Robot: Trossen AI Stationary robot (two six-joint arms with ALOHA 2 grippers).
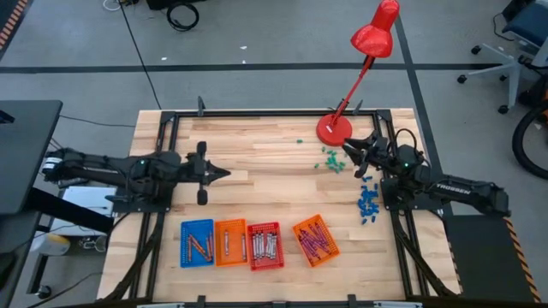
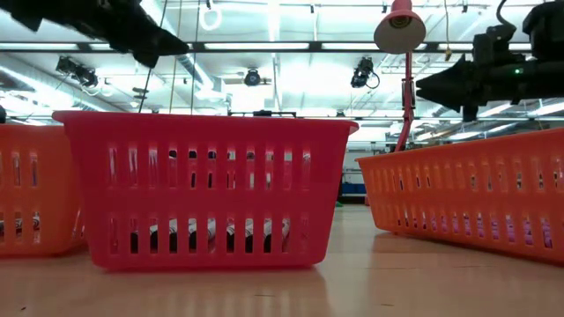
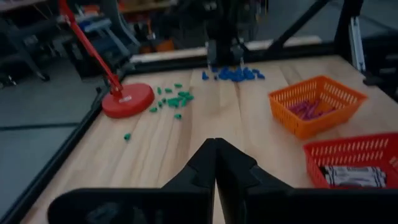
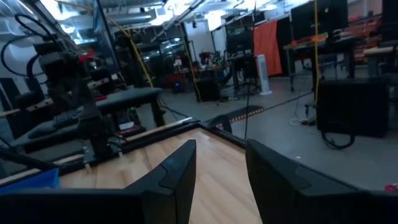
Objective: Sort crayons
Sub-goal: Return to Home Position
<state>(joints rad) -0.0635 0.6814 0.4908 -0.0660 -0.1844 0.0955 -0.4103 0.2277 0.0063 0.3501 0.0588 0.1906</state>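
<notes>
Wooden surface [image 1: 257,150]: sorting appears done; thin crayons [image 1: 265,246] fill red plastic basket [image 1: 265,225] and neighbouring baskets [image 1: 230,223]. Left tool [image 1: 225,174] pressed together, right tool [image 1: 349,151] spread.

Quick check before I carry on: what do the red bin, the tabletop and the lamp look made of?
Red bin: likely moulded plastic, slightly glossy, with slotted walls. Tabletop: pale wood, matte, showing planks and grain. Lamp: glossy red, perhaps painted metal; the look leaves it open.
</notes>
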